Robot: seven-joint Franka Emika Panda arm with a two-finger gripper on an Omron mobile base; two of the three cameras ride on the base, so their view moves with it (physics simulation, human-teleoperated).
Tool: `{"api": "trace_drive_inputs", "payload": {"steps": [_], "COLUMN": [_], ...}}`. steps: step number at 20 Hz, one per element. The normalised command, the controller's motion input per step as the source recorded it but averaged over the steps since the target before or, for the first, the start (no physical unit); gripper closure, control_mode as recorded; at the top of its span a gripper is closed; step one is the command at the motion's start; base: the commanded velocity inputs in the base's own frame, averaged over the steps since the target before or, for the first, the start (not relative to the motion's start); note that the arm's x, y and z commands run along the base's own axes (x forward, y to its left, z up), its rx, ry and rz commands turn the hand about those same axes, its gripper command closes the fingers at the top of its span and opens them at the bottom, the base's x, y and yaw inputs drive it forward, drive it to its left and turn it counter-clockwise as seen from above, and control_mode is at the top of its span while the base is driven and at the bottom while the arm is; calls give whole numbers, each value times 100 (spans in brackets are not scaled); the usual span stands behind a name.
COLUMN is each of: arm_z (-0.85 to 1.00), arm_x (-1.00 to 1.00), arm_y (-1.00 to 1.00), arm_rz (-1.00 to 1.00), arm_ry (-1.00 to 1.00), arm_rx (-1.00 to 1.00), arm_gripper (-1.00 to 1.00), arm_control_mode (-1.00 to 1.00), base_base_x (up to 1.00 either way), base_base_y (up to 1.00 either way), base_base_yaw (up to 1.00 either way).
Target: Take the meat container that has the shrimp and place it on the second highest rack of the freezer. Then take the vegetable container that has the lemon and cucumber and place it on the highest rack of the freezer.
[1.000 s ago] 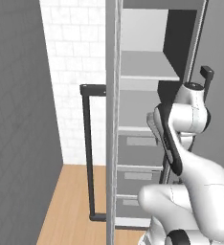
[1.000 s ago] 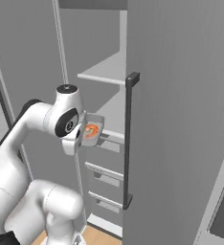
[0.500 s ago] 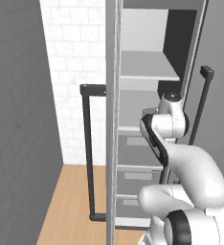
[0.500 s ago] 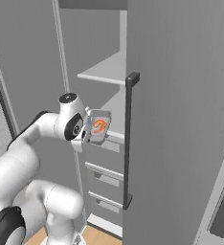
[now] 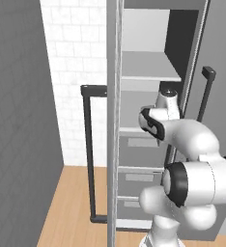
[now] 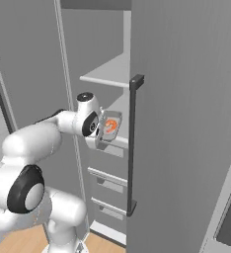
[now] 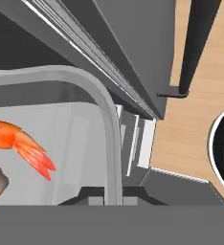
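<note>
The gripper [image 6: 100,134] is pinching the rim of the meat container [image 6: 109,129], its jaws pressed tight on the near edge of the tray, and it is holding the tray tipped steeply so that its open face is turning toward the right base camera. In the hand view the container's [image 7: 104,129] pale grey rim is curving across the middle of the picture, with its translucent floor lying to the left of that rim. The shrimp [image 6: 110,126] is sitting inside the tray as a small orange-pink curl; in the hand view the shrimp [image 7: 18,143] is showing its fanned tail, and a rounded brownish piece beside it is too cut off by the frame edge to name. The tray is hanging at the mouth of the freezer [image 6: 112,54], just in front of the second highest rack [image 6: 116,143] and above the grey drawers [image 6: 107,180]. Whether the tray is touching that shelf cannot be told. Above it the highest rack [image 6: 107,76] is lying bare. To the right, the closed door's dark handle [image 6: 133,143] is running vertically near the tray. In the left base view the open freezer door's handle [image 5: 89,154] is standing to the left, over the wooden floor [image 5: 71,207].
</note>
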Motion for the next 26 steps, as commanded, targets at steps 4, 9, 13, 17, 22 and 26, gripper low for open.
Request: {"api": "trace_drive_inputs", "payload": {"steps": [4, 9, 13, 17, 22, 26], "arm_z": [-45, -44, -47, -17, 5, 1], "arm_x": [39, 39, 39, 72, 69, 60], "arm_y": [0, 0, 0, -1, -3, -1], "arm_rz": [-9, -5, -1, 0, 0, 0], "arm_ry": [8, 0, -4, -4, 0, 0], "arm_rx": [4, 1, 0, 0, 0, 0], "arm_gripper": [100, 100, 100, 100, 100, 100], "arm_control_mode": [-100, -100, -100, -100, -100, -100], "base_base_x": [0, 0, 0, 0, 0, 0], "base_base_y": [0, 0, 0, 0, 0, 0], "base_base_yaw": [0, 0, 0, 0, 0, 0]}}
